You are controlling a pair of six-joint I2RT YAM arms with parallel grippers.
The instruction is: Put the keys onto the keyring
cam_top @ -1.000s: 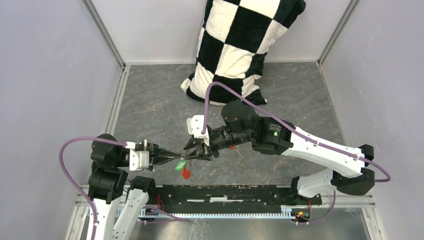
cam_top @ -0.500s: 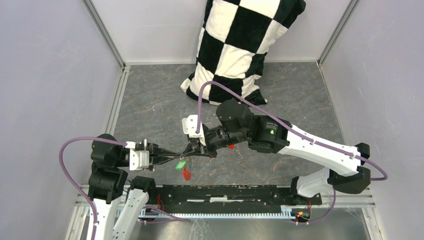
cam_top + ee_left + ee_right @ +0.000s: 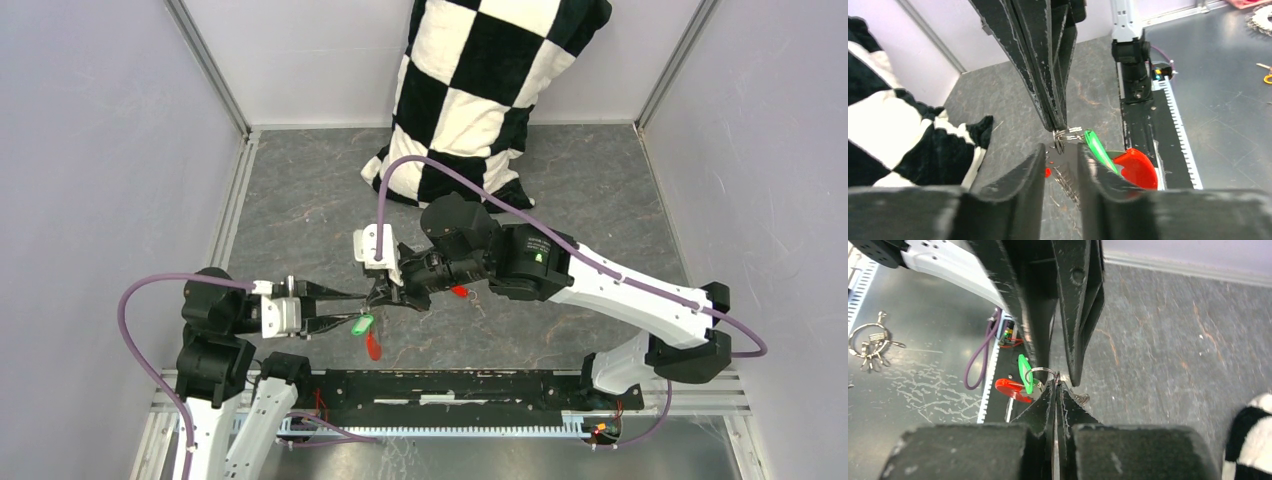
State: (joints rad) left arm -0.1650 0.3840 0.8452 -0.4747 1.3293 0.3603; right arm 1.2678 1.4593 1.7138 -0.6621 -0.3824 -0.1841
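My right gripper (image 3: 383, 298) is shut on the thin silver keyring (image 3: 1041, 371), holding it above the table. The green-headed key (image 3: 362, 323) hangs on the ring, and the red fob (image 3: 372, 345) hangs below it. Both also show in the right wrist view: the green key (image 3: 1023, 372) and the fob (image 3: 1010, 389). My left gripper (image 3: 358, 308) is open, its fingers (image 3: 1018, 175) either side of the ring (image 3: 1067, 135) without gripping it. A small red-headed key (image 3: 458, 291) lies on the table under the right arm.
A black-and-white checkered pillow (image 3: 480, 90) leans on the back wall. A black rail (image 3: 450, 385) runs along the near edge. A separate bunch of keys (image 3: 870, 347) lies on the metal surface beyond the rail.
My left gripper has opened; it was shut at the ring before. My right gripper has shut on the ring; it was partly open before.
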